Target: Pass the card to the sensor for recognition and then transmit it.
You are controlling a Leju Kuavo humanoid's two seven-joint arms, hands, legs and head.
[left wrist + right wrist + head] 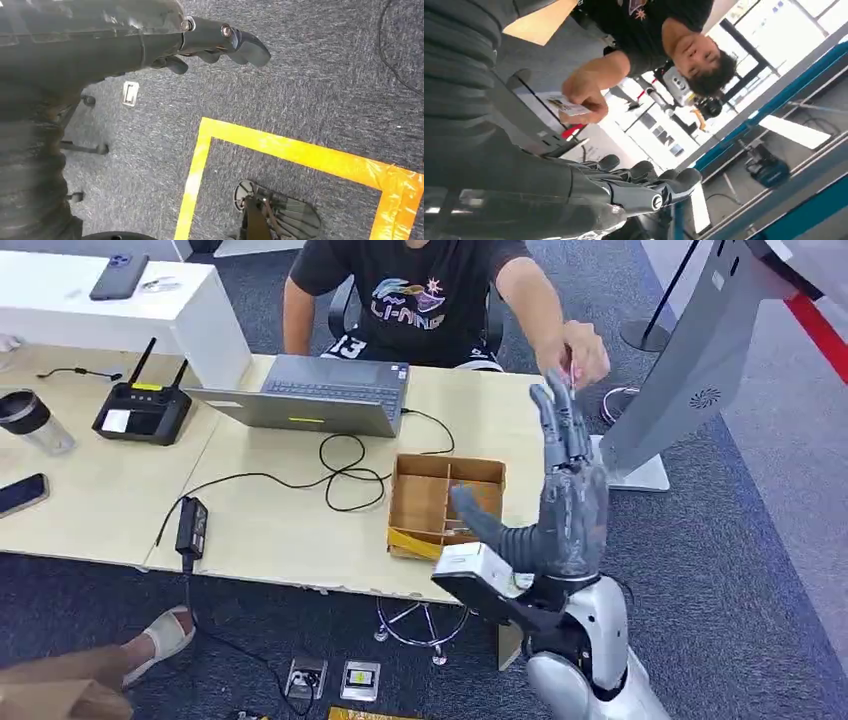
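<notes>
Now the card [566,105] sits in the person's hand [578,352], not the robot's.

Right of centre in the head view, the right hand [565,490] stands raised, fingers straight and spread upward, thumb jutting left, holding nothing; its fingertips reach just below the person's hand near the upper middle of the frame. The card shows in the right wrist view at upper left, pinched between the person's fingers. Behind the raised hand, a cardboard tray [437,502] rests on the table [270,530], with a laptop [310,395] further up. The left hand [215,42] hangs over the carpet with fingers loosely curled, gripping nothing.
</notes>
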